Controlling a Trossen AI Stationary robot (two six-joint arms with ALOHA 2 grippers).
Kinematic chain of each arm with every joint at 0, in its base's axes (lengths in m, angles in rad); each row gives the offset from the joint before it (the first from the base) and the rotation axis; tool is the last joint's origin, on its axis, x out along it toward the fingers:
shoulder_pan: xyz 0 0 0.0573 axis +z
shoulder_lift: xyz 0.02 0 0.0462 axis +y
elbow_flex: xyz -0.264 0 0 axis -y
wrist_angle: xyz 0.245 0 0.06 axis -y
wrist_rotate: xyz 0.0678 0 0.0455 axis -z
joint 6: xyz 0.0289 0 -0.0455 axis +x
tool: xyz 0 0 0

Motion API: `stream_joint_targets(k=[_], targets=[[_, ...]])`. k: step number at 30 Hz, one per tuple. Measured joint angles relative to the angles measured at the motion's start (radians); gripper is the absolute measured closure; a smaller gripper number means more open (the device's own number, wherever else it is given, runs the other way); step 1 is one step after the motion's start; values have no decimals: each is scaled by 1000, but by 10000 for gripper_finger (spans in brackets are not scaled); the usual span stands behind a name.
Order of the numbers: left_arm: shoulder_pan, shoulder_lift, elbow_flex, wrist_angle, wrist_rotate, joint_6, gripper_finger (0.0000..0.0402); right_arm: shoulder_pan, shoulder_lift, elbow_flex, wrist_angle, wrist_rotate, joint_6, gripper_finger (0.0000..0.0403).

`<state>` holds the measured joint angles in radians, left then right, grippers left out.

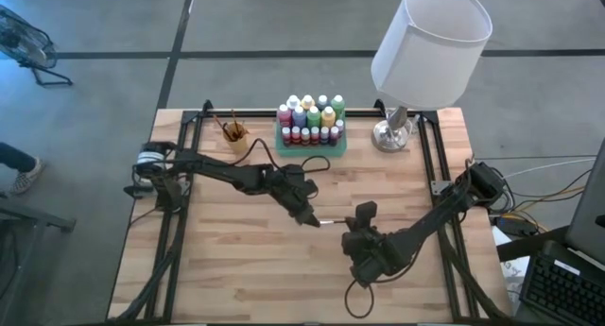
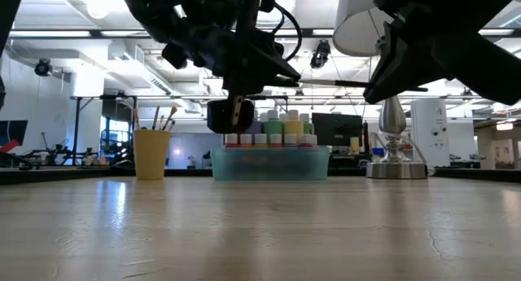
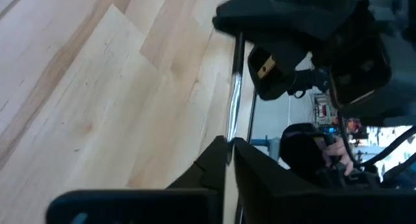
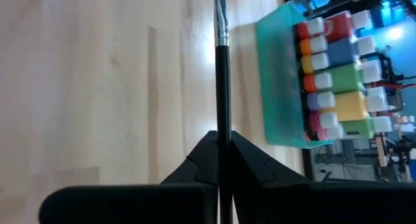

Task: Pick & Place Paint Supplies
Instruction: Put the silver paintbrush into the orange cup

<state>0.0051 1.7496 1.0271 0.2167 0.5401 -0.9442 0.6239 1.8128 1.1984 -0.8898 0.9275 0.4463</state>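
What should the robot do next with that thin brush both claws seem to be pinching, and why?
Probably the left gripper should let go. Both it and the right gripper are shut on the paintbrush, held in mid-air, so one must release before the other can carry it.

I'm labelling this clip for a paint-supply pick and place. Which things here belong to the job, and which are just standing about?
Job:
- thin dark-handled paintbrush, clamped between left end effector and right end effector
- small assorted-colour paint bottles in green rectangular tray
- brushes in small orange cup

Standing about:
- white-shaded silver table lamp
- wooden table
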Motion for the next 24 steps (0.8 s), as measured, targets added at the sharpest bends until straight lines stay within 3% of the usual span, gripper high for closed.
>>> stream_joint_targets(k=[5, 8, 12, 18, 24], targets=[[-2, 0, 0, -9, 11, 26, 298, -2, -2, 0, -4, 17, 3, 390], [5, 0, 0, -13, 73, 56, 251, -2, -2, 0, -5, -4, 4, 390], [13, -13, 0, -94, 149, 146, 221, 0, -2, 0, -87, -58, 75, 390], [1, -62, -1, -415, -115, 339, 225, 20, -21, -35, -385, -98, 397, 391], [-47, -76, -1, -443, -383, 422, 239, 42, -151, -170, -248, -127, 454, 391]])
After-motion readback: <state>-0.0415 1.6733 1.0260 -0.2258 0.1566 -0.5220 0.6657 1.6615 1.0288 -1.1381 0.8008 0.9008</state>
